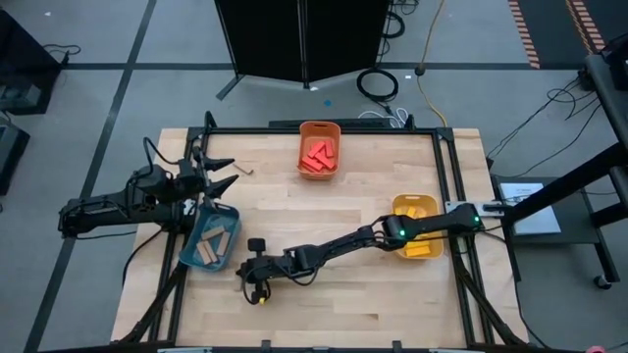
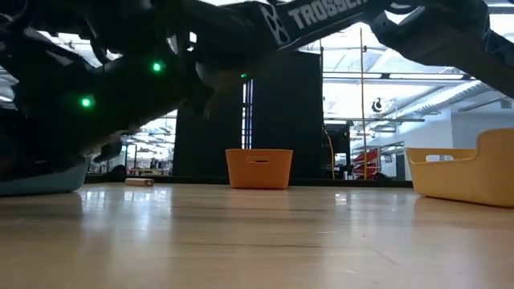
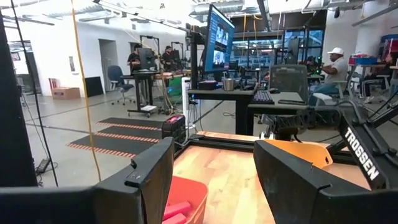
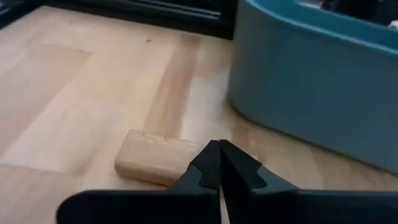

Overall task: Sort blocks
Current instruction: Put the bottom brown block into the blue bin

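A tan wooden block lies flat on the table, just short of the teal bin. My right gripper is shut, and its tips stand over the block's end nearest them. In the high view that gripper reaches across from the table's right, beside the teal bin, which holds tan blocks. Red blocks fill the orange bin, and yellow blocks lie in the yellow bin. My left gripper waits open above the table's left side. Another tan block lies near it. My right gripper's shut fingertips slant down from the table's right onto the end of the tan block that faces them. The block lies flat on the table. I cannot tell whether the tips touch it or hover just above.
A small yellow spot shows on the right gripper. The right arm spans over the yellow bin. A black frame rail runs round the tabletop. Bare wood lies between the bins and along the near edge.
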### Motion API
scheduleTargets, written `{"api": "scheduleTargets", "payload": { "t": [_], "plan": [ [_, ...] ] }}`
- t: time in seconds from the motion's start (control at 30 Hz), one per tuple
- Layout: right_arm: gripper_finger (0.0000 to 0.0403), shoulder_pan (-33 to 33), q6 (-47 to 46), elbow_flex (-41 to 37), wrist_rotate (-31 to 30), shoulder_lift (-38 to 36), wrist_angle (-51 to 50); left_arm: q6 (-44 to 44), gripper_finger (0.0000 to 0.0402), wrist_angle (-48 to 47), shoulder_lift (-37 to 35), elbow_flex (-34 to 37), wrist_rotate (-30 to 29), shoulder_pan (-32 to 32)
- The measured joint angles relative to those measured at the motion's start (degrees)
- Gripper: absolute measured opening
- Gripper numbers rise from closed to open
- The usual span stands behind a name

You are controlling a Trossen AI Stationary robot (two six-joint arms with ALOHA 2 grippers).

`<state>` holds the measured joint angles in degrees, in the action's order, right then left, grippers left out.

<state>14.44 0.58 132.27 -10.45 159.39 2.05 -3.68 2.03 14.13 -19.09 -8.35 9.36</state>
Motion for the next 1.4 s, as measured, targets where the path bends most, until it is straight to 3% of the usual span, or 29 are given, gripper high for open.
{"api": "scheduleTargets", "payload": {
  "t": [0.27, 0.87, 0.97, 1.1, 1.3, 1.4],
  "plan": [
    [0.0000, 0.0, -0.9, 0.2, -0.1, -0.6, -5.3, -0.1, 0.0219, -0.2, 0.0, 0.0, -0.1, 0.0],
    [0.0000, -2.6, -8.6, -0.1, -1.2, -12.8, -53.6, -0.1, 0.0219, -1.0, 0.0, 0.0, -0.1, 0.0],
    [0.0000, -3.2, -8.1, -0.2, -1.5, -15.4, -55.2, -0.1, 0.0219, -1.1, 0.0, 0.0, -0.1, 0.0],
    [0.0000, -3.3, -2.3, 0.1, -1.2, -18.9, -54.1, -0.2, 0.0219, -1.1, 0.0, 0.0, -0.1, 0.0],
    [0.0019, -3.3, 19.5, 0.0, -1.0, -19.9, -60.1, -0.2, 0.0219, -1.1, 0.0, 0.0, -0.1, 0.0],
    [0.0039, -3.6, 28.1, 0.0, 3.0, -19.0, -60.5, -0.3, 0.0219, -1.1, 0.0, 0.0, -0.1, 0.0]
  ]
}}
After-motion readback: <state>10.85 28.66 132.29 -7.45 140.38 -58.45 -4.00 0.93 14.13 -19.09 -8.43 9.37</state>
